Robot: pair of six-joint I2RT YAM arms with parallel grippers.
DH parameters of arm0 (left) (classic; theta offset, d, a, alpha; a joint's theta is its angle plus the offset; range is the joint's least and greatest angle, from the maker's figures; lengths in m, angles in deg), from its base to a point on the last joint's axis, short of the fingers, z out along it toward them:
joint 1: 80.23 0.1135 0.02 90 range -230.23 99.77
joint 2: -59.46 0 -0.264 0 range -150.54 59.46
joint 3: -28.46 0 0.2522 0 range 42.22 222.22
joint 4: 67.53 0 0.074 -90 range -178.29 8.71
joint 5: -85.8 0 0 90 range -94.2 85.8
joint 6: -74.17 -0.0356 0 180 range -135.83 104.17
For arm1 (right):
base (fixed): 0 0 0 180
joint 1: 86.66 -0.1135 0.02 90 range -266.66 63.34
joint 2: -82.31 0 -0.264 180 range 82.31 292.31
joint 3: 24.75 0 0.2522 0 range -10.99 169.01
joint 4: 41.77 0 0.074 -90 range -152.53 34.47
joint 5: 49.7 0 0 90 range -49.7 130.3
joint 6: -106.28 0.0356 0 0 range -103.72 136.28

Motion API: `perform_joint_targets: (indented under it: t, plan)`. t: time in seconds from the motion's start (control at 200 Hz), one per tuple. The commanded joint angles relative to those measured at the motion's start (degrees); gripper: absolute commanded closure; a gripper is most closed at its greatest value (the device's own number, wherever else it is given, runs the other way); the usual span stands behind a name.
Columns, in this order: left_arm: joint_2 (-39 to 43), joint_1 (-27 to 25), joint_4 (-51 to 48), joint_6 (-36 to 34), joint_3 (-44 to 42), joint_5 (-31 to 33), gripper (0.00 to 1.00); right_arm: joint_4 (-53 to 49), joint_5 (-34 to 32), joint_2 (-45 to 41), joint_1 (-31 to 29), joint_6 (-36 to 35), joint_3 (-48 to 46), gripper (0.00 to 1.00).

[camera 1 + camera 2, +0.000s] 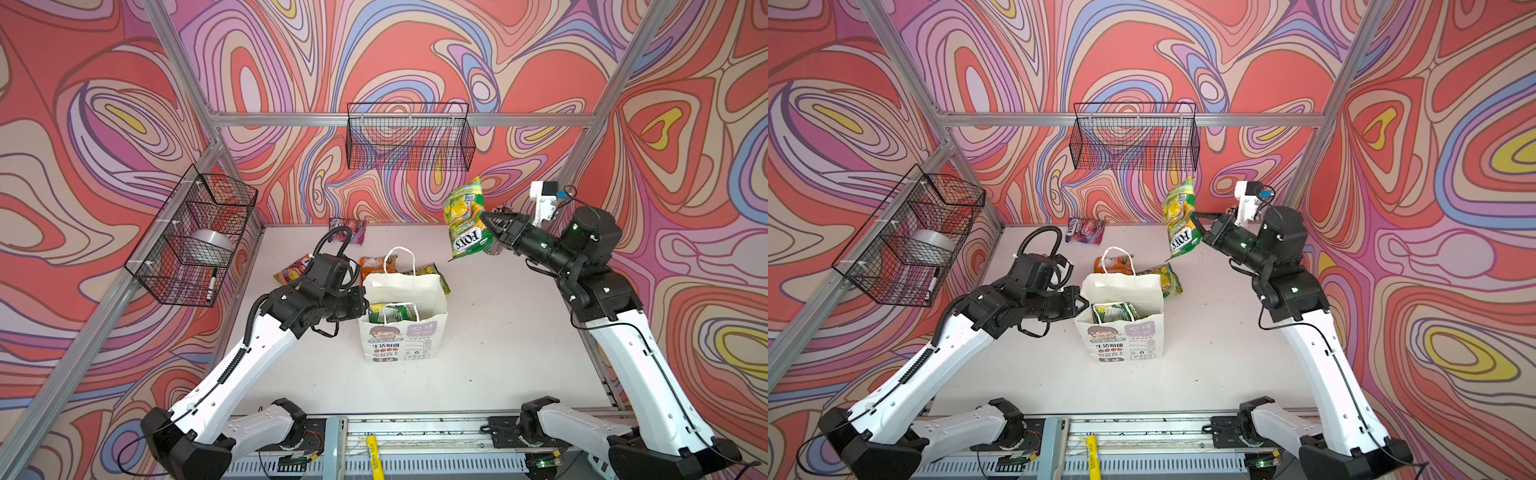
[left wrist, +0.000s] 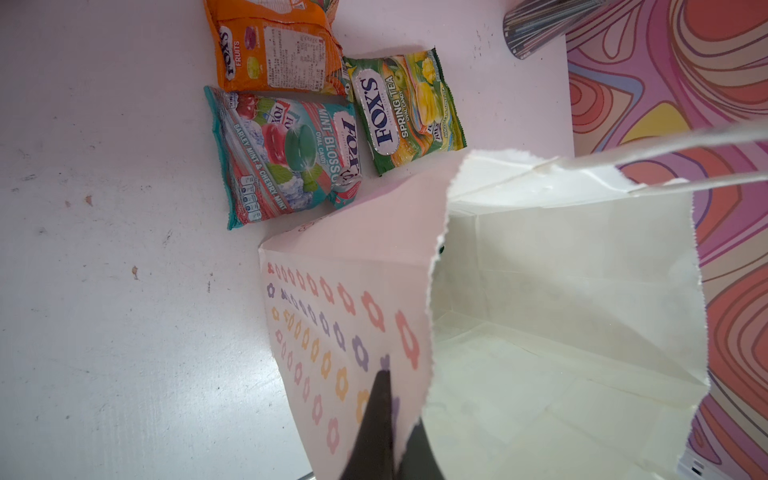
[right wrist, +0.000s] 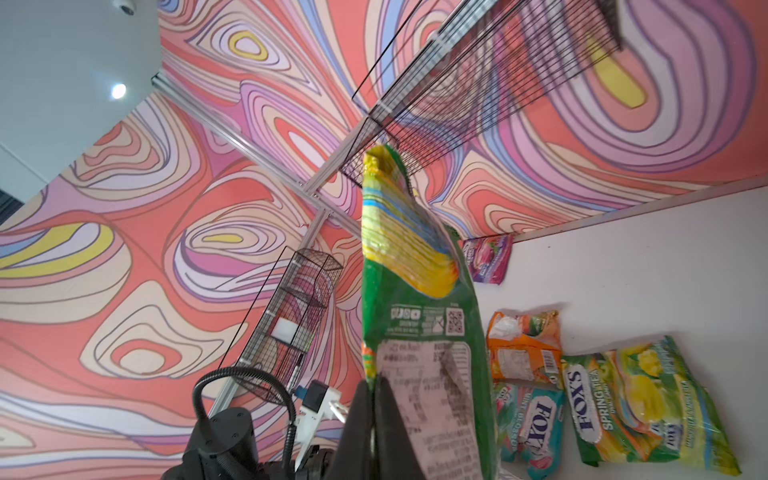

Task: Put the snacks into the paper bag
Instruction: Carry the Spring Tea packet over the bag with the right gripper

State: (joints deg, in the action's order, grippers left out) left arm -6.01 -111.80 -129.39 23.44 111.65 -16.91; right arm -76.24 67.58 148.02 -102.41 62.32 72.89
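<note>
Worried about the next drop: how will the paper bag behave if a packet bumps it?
Probably light and tippy: the paper bag stands upright, one green packet visible inside. Its thin creased walls look floppy. The left gripper, shut on its side wall, should steady it.

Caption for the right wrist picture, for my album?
Right gripper shut on a green packet; orange packet, teal packet, yellow-green packet and purple packet rest on the table.

We glimpse only part of the red packet (image 1: 289, 272) behind the left arm (image 1: 316, 297). The paper bag (image 2: 561, 291) runs off the left wrist view's edge, and we cannot read the blurred back label on the green FOX'S packet (image 3: 419, 324).
</note>
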Motion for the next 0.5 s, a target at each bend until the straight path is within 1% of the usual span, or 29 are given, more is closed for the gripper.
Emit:
perform_joint_targets:
  t: [0.0,0.135,0.275,0.411,0.491]
  plan:
    - [0.18,-0.24,-2.49,0.73,2.11,2.76,1.00,4.74,1.50,1.00,-3.85,-0.78,3.88,1.00]
    - [0.08,-0.24,-3.23,0.92,3.14,1.92,1.00,6.29,4.66,2.54,-7.26,-0.58,7.26,1.00]
    - [-0.35,-0.24,-3.81,1.01,4.82,1.80,1.00,8.66,8.00,3.57,-10.19,-1.54,8.57,1.00]
    - [-1.50,-0.24,-4.90,0.43,6.80,1.93,1.00,8.50,11.49,4.98,-12.84,-3.15,8.74,1.00]
    - [-2.38,-0.24,-4.94,0.23,7.46,1.99,1.00,6.63,11.50,5.63,-15.38,-5.26,9.40,1.00]
